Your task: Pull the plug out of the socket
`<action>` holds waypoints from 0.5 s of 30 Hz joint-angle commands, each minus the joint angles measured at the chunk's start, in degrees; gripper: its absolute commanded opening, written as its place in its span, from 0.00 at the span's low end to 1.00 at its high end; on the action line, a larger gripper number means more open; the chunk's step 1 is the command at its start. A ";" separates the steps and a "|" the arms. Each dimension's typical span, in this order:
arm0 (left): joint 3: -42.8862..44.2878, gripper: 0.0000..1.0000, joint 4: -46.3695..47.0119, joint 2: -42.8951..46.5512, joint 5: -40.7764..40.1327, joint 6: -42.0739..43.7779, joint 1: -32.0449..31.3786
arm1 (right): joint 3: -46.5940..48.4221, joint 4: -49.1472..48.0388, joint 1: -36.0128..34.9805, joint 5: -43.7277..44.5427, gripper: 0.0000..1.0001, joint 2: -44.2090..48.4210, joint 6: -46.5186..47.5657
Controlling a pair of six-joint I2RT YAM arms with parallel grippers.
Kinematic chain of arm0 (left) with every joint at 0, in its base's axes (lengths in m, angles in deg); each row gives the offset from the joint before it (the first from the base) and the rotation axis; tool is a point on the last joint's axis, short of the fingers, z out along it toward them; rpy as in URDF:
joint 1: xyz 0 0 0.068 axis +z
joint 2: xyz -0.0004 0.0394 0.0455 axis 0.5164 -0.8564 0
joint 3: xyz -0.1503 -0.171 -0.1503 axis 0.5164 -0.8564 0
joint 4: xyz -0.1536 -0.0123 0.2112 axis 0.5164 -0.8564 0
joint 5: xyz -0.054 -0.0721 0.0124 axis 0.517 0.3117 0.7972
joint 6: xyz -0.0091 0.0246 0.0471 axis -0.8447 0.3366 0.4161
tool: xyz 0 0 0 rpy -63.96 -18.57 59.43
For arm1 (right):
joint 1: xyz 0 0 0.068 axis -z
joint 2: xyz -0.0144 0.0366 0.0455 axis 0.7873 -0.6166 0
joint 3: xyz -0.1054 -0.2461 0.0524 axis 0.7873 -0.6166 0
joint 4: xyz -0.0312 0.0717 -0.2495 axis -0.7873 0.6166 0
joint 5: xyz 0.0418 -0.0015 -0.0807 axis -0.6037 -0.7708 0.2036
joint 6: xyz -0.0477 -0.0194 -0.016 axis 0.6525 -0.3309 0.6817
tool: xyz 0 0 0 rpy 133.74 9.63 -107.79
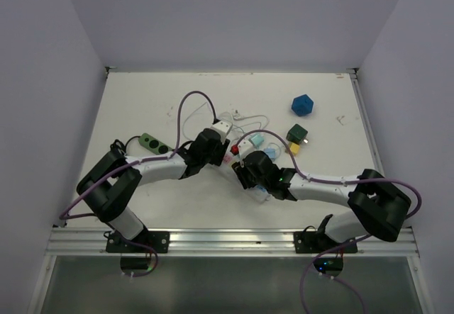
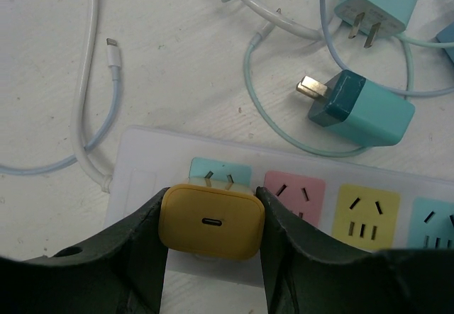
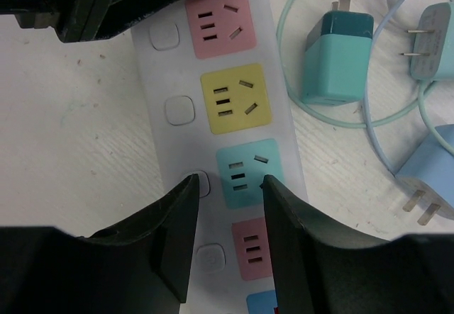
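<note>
A yellow plug (image 2: 211, 220) stands over the pale blue socket (image 2: 220, 170) at the end of a white power strip (image 2: 149, 158). My left gripper (image 2: 211, 190) is shut on the plug, one dark finger against each side. The plug's body hides its prongs, so how deep they sit does not show. My right gripper (image 3: 229, 180) hovers low over the same strip (image 3: 186, 73) further along. Its fingers are slightly apart on either side of a teal socket (image 3: 248, 172), with nothing between them. In the top view the two grippers (image 1: 207, 147) (image 1: 252, 169) meet at mid-table over the strip (image 1: 222, 127).
Loose chargers lie beside the strip: a teal one (image 2: 362, 108), a pale blue one (image 2: 379, 2) and another blue one (image 3: 425, 179), among looping cables (image 2: 96, 80). A blue polyhedron (image 1: 302, 105), a dark green block (image 1: 296, 132) and a green power strip (image 1: 152, 142) sit further off.
</note>
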 commanded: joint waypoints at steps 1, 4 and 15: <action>0.82 0.06 4.22 4.42 -2.79 0.30 -0.17 | -0.48 4.23 -0.63 -2.01 0.46 -3.20 -0.52; -0.32 0.02 5.97 5.65 -2.26 -0.05 -0.17 | -0.13 4.75 -0.63 -0.87 0.46 -3.82 -1.57; -6.29 0.00 15.02 11.27 -0.42 -0.84 -0.17 | 0.31 5.02 -0.63 -2.18 0.48 -5.67 -3.42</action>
